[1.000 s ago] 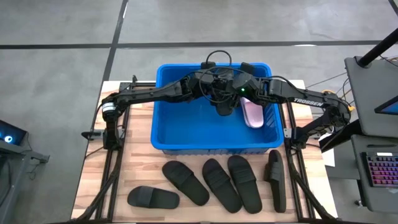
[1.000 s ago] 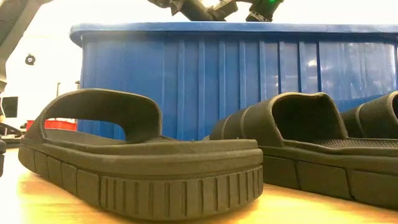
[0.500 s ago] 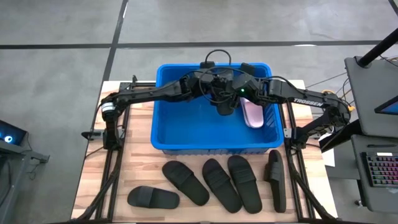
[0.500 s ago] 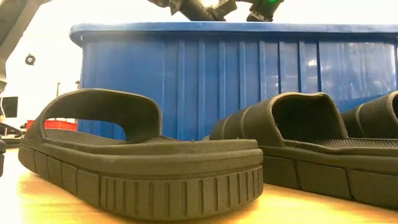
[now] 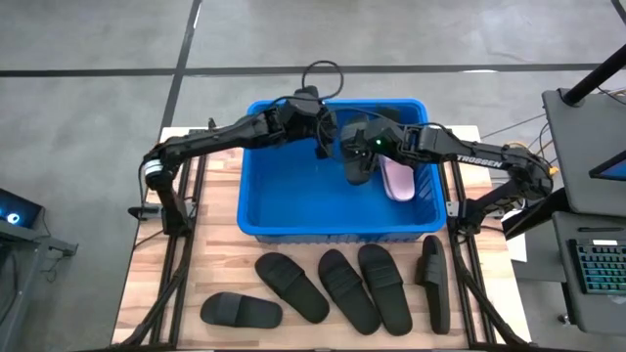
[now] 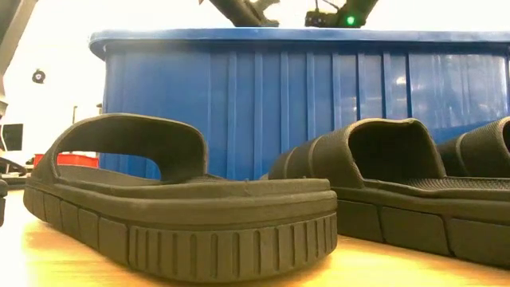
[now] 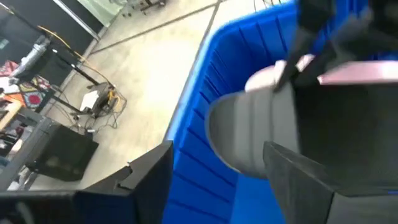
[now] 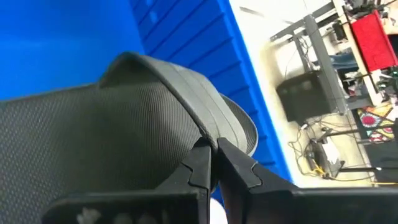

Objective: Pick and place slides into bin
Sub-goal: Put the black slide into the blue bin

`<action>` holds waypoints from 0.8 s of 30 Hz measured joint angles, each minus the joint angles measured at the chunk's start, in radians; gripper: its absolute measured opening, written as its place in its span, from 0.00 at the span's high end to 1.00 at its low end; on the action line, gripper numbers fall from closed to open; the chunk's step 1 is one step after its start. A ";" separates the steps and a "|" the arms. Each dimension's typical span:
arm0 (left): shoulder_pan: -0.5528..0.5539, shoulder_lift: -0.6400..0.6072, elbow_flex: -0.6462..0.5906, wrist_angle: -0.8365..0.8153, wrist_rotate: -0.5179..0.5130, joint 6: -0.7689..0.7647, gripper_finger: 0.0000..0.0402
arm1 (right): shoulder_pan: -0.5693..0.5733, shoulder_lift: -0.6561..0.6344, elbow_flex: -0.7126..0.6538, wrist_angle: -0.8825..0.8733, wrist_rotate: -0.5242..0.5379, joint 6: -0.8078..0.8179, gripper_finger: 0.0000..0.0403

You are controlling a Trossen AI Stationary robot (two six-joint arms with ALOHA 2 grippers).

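In the high view my right gripper [image 5: 364, 147] is shut on a black slide [image 5: 356, 164] inside the blue bin [image 5: 250, 166]. A pale pink slide [image 5: 396, 179] lies on the bin floor beside it. My left gripper [image 5: 324, 137] stands open over the bin's far left part, just left of the black slide. In the left wrist view its fingers stand apart, with that black slide [image 7: 255, 137] ahead of them. Several black slides [image 5: 347, 288] lie on the table in front of the bin. My right gripper pinches the rim of the black slide's ribbed strap [image 8: 205, 134] between its two fingers [image 8: 239, 165], which close almost together on it. The fingers slant down from the table's right. The slide lies within the bin walls; I cannot tell whether it touches the floor.
The bin [image 6: 319, 104] stands at the table's far middle, between the two arm bases. A row of black slides [image 6: 183, 199] fills the near strip of the wooden table [image 5: 215, 244]. A keyboard [image 5: 599, 269] and a stand sit off the right edge.
My left gripper has drawn away from the black slide toward the table's left and far edge, rising a little and rolling. My right gripper has sunk slightly and keeps the slide, which stays about where it was in the bin.
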 joint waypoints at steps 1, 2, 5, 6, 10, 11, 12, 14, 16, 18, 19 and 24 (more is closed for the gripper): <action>0.000 -0.011 0.000 0.002 0.001 -0.001 0.41 | -0.003 -0.005 -0.024 0.020 -0.001 0.000 0.98; 0.001 -0.024 -0.001 -0.001 0.001 -0.002 0.41 | -0.003 -0.008 -0.049 0.051 -0.002 0.001 0.98; 0.002 -0.056 -0.002 0.003 0.000 -0.014 0.41 | -0.009 -0.023 -0.130 0.146 -0.024 0.010 0.98; 0.005 -0.069 -0.002 -0.004 0.001 -0.020 0.41 | -0.010 -0.032 -0.159 0.173 -0.026 0.010 0.98; 0.008 -0.123 -0.006 -0.017 -0.003 -0.023 0.41 | -0.024 -0.056 -0.265 0.237 -0.027 0.010 0.98; 0.009 -0.137 -0.006 -0.017 -0.004 -0.024 0.41 | -0.027 -0.059 -0.287 0.241 -0.027 0.009 0.98; 0.009 -0.152 -0.006 -0.019 -0.004 -0.024 0.41 | -0.029 -0.062 -0.303 0.244 -0.027 0.004 0.98; 0.009 -0.184 -0.010 -0.030 -0.004 -0.024 0.41 | -0.029 -0.064 -0.329 0.259 -0.040 0.001 0.98; 0.008 -0.211 -0.010 -0.025 -0.004 -0.025 0.41 | -0.028 -0.061 -0.346 0.289 -0.073 -0.003 0.98; 0.008 -0.239 -0.011 -0.030 -0.004 -0.031 0.41 | -0.027 -0.051 -0.363 0.315 -0.095 -0.019 0.98; 0.009 -0.253 -0.011 -0.026 -0.004 -0.035 0.41 | -0.030 -0.045 -0.369 0.327 -0.100 -0.025 0.98; 0.009 -0.301 -0.012 -0.031 -0.012 -0.053 0.41 | -0.063 -0.009 -0.385 0.336 -0.102 -0.051 0.98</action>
